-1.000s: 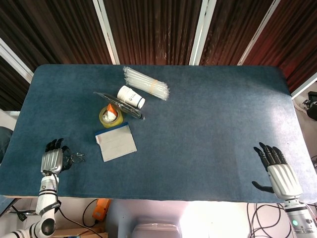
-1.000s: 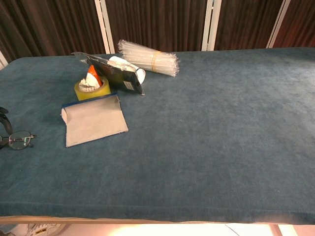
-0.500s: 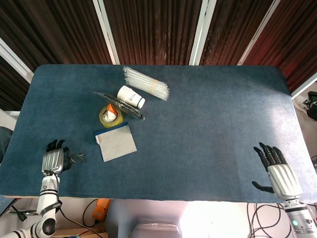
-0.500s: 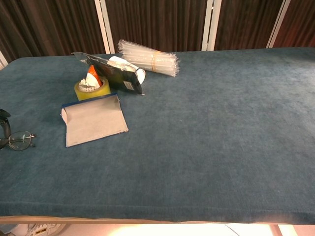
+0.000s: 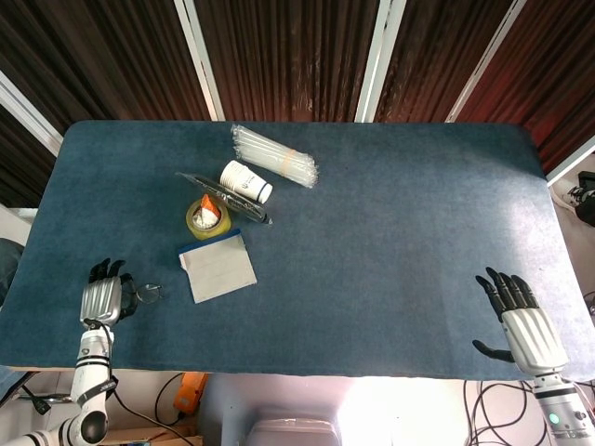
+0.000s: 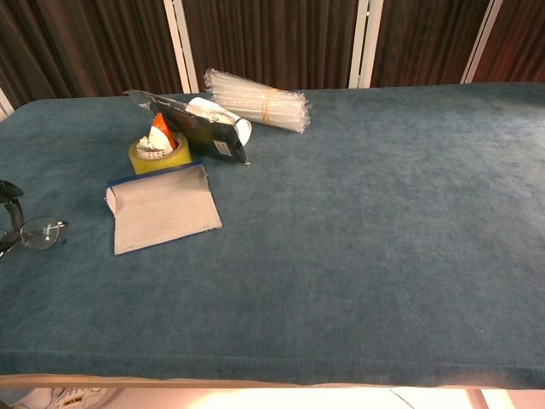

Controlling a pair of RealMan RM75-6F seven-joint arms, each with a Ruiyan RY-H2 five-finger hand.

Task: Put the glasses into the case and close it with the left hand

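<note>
The glasses (image 5: 149,295) (image 6: 38,233), thin dark-framed, are at the table's front left, tilted up a little off the cloth. My left hand (image 5: 102,297) (image 6: 7,213) holds them by their middle; only its fingertips show at the edge of the chest view. The case (image 5: 218,267) (image 6: 162,219), a flat grey pouch with a blue edge, lies on the table just right of the glasses. My right hand (image 5: 521,321) rests open with fingers spread near the front right edge, holding nothing, and appears in the head view only.
Behind the case stand a yellow tape roll (image 5: 207,217) (image 6: 158,150), a black flat packet (image 5: 223,197) (image 6: 192,128), a white paper cup (image 5: 245,181) and a bundle of clear straws (image 5: 274,155) (image 6: 255,105). The blue table (image 5: 400,232) ends just in front of both hands.
The glasses have risen and shifted slightly right, toward the case, with the left hand. The right hand has not moved.
</note>
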